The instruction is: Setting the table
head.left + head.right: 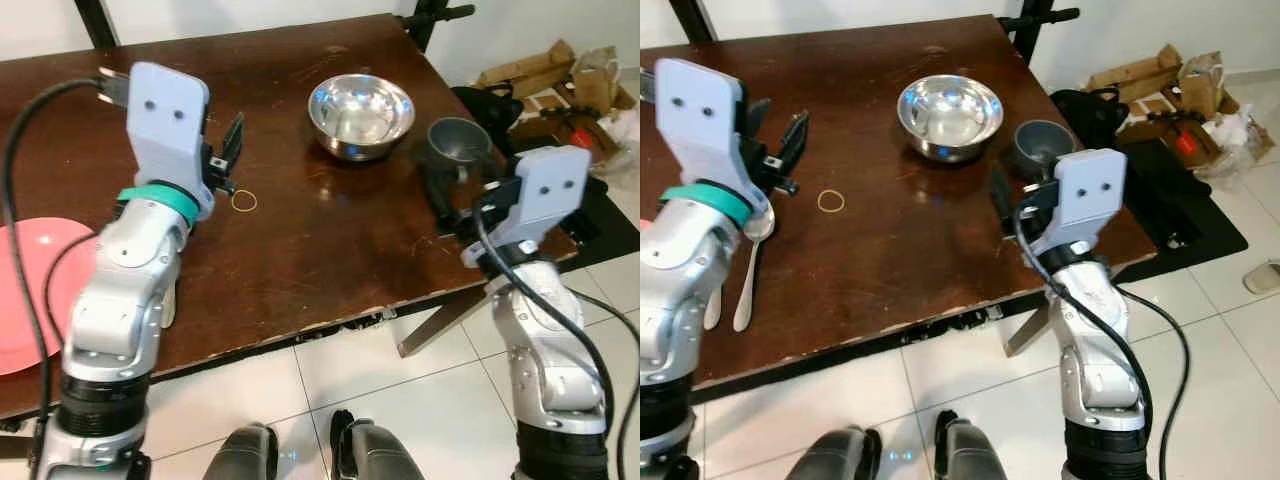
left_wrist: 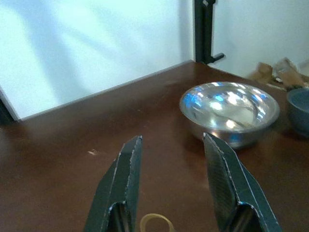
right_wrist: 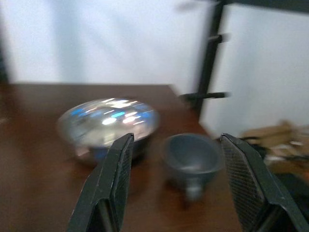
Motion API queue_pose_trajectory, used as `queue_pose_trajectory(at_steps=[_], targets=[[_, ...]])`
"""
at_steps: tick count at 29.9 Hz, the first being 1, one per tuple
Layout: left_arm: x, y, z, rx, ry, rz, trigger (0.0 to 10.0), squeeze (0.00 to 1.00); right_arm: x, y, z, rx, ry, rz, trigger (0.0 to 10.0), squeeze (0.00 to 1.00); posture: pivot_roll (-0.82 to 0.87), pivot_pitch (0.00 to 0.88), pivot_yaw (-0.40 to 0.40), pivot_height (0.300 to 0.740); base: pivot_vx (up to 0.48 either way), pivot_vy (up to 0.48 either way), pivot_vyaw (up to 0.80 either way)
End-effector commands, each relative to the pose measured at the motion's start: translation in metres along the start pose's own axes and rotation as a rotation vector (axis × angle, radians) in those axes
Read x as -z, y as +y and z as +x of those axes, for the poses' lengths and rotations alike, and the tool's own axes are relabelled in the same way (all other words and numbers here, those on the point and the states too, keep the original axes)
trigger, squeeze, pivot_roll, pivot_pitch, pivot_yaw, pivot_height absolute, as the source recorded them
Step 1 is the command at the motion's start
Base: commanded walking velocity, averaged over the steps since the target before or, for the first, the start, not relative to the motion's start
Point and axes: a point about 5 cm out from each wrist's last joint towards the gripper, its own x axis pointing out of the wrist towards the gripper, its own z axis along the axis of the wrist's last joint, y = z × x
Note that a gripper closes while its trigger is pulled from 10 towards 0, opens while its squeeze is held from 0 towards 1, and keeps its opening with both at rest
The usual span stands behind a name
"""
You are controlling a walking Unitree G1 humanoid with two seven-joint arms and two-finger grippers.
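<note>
A shiny steel bowl (image 1: 361,113) stands at the far right of the dark wooden table (image 1: 300,250). Beside it, near the right edge, sits a grey cup (image 1: 459,148) with its handle toward me. A pink plate (image 1: 30,290) lies at the left edge. A spoon (image 1: 745,270) lies under my left forearm. My left gripper (image 2: 173,140) hovers open over the table's middle left, pointing at the bowl, with a yellow rubber band (image 1: 244,201) just below it. My right gripper (image 3: 177,137) is open at the table's right edge, a short way before the cup.
Cardboard boxes and clutter (image 1: 560,80) lie on the floor to the right, on a black mat (image 1: 610,220). A black metal stand (image 1: 430,15) rises behind the table's far right corner. White floor tiles (image 1: 400,400) run along the table's near edge.
</note>
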Motion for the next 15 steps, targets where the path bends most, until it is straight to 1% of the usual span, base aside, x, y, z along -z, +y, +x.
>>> queue_pose_trajectory(at_steps=[1, 5, 8, 15], targets=[[0.004, -0.004, 0.0, 0.018, 0.005, -0.005, 10.0, 0.0, 0.001, -0.003, 0.001, 0.028, -0.005, -0.005, 10.0, 0.0, 0.01, 0.008, 0.019, 0.74, 0.0, 0.0, 0.0], [0.014, -0.005, 0.001, 0.008, 0.013, -0.02, 10.0, 0.0, 0.003, 0.0, 0.006, 0.061, -0.006, 0.01, 10.0, 0.0, 0.01, 0.0, 0.009, 0.74, 0.0, 0.0, 0.0], [0.016, -0.004, 0.004, -0.002, 0.006, -0.027, 10.0, 0.0, 0.006, 0.003, 0.008, 0.076, 0.005, 0.024, 10.0, 0.0, 0.01, 0.0, -0.004, 0.74, 0.0, 0.0, 0.0], [0.017, -0.006, 0.007, 0.0, -0.011, -0.021, 10.0, 0.0, 0.01, 0.005, 0.008, 0.091, 0.015, 0.027, 10.0, 0.0, 0.01, 0.0, 0.001, 0.74, 0.0, 0.0, 0.0]])
